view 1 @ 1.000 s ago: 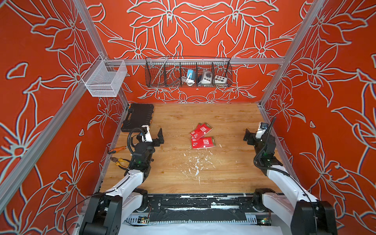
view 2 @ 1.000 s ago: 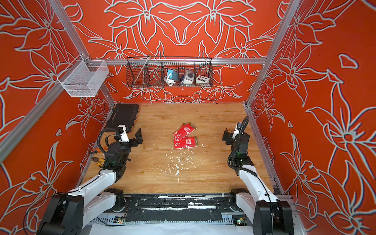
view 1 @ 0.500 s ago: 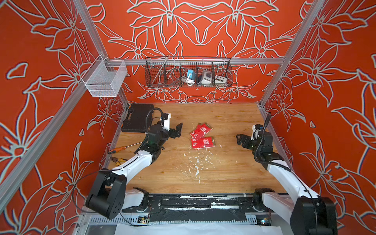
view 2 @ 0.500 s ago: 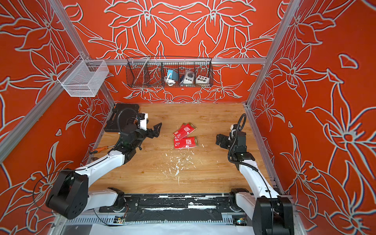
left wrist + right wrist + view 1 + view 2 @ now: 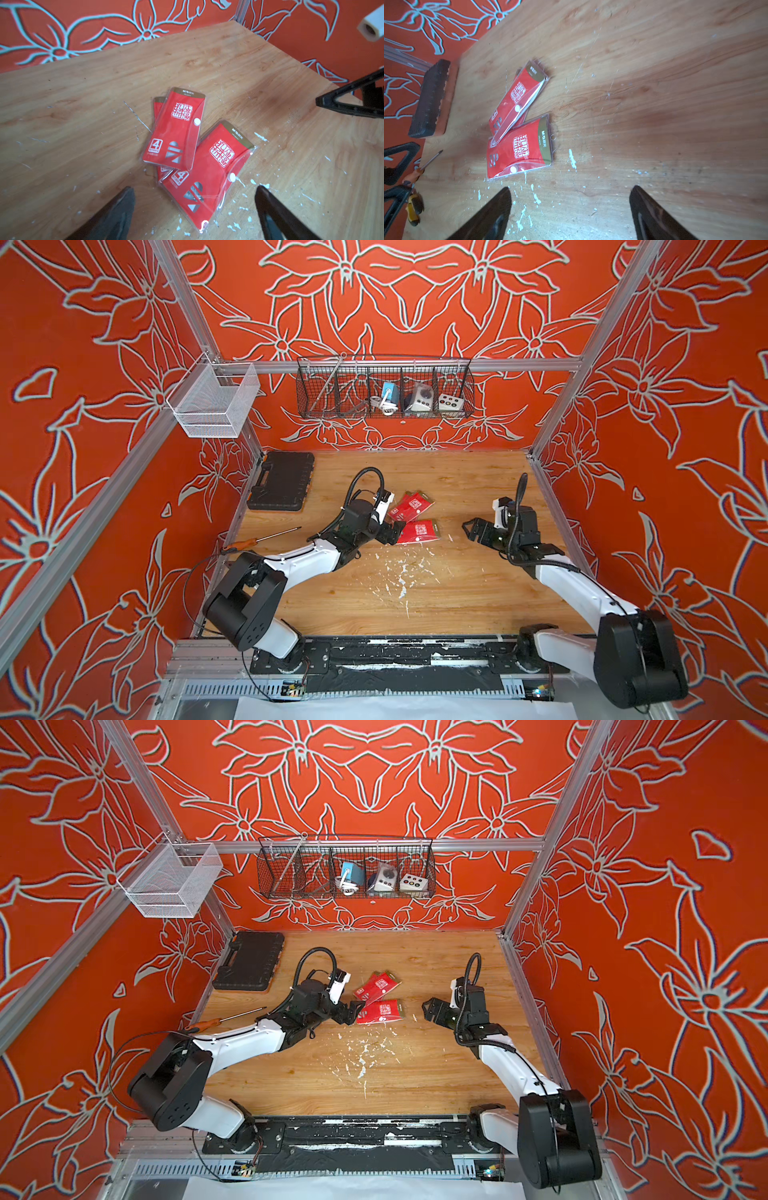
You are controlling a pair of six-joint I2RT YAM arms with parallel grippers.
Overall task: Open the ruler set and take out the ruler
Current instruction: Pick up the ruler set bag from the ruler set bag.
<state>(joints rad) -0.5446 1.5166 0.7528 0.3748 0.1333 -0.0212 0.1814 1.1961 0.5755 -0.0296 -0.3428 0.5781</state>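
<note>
Left claw hovers just beside nearer ruler set.

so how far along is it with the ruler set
Done: nothing yet; the nearer ruler set lies on the table with its snap shut, no ruler out. In hand: the left gripper, open, is at its edge; the right gripper, open, hovers apart, empty. Left: grip, pop the snap, pull out the ruler.

Bright even light, soft shadows, slight blur

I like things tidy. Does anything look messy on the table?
Yes. White flecks lie scattered over the table near the red packs, which lie crooked, overlapping each other. A screwdriver lies loose at the edge.
</note>
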